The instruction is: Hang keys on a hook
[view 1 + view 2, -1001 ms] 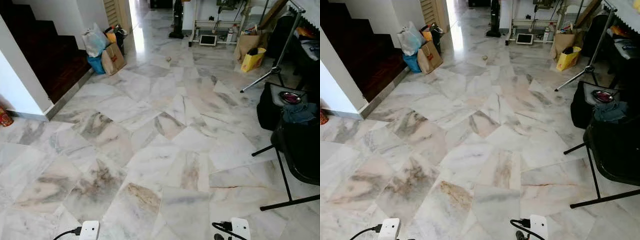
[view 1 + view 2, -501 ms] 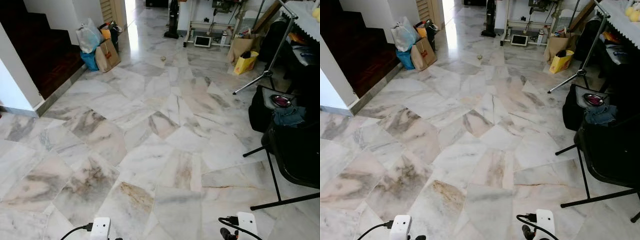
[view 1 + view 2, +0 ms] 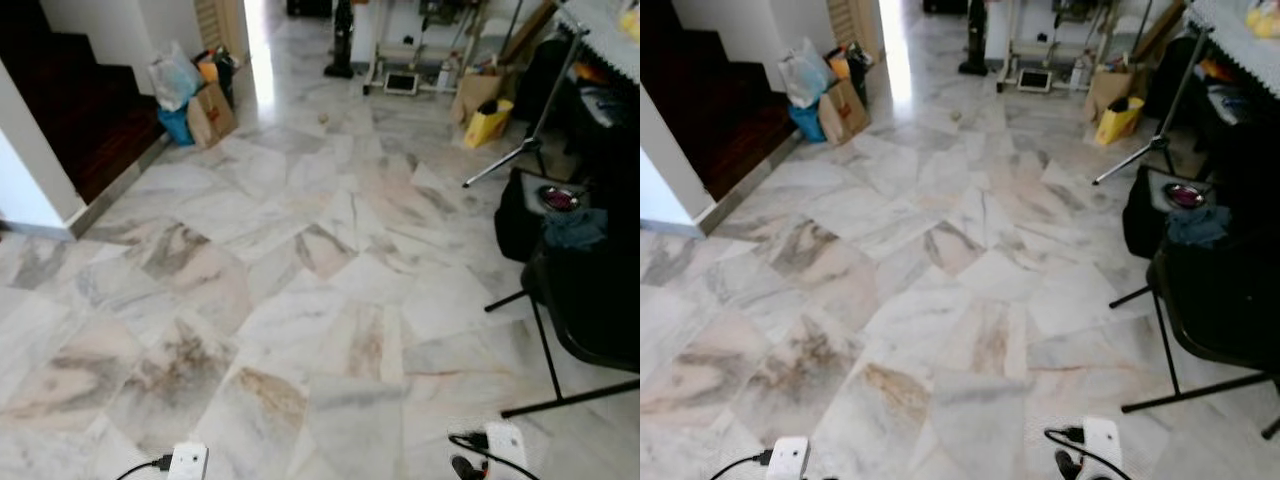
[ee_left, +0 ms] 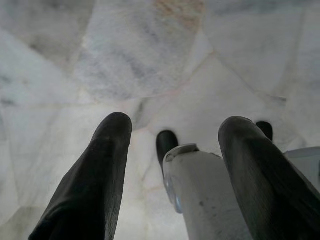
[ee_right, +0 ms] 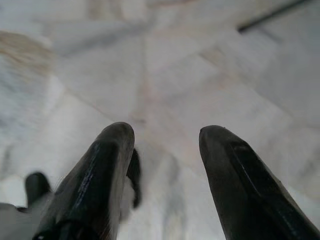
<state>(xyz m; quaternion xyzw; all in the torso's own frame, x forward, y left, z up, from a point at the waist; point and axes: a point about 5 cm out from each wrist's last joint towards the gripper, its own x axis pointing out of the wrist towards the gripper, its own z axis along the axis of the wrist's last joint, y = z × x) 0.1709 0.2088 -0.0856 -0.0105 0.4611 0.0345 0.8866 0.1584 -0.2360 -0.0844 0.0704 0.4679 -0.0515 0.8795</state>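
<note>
Keys and hook cannot be made out in these blurred views. The left gripper (image 4: pixel 172 135) hangs with fingers spread apart, grasping nothing, above the marble floor (image 3: pixel 330 250). The right gripper (image 5: pixel 165 137) hangs likewise released over the tiles. Farther out stand a black folding chair (image 3: pixel 590 300), paper bags (image 3: pixel 205 110) by the dark stairs (image 3: pixel 90 120), and a yellow bag (image 3: pixel 487 122).

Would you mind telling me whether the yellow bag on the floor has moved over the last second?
No. The yellow bag keeps its place beside the brown paper bag and the tripod leg; the whole picture shifted, so the camera moved.
</note>
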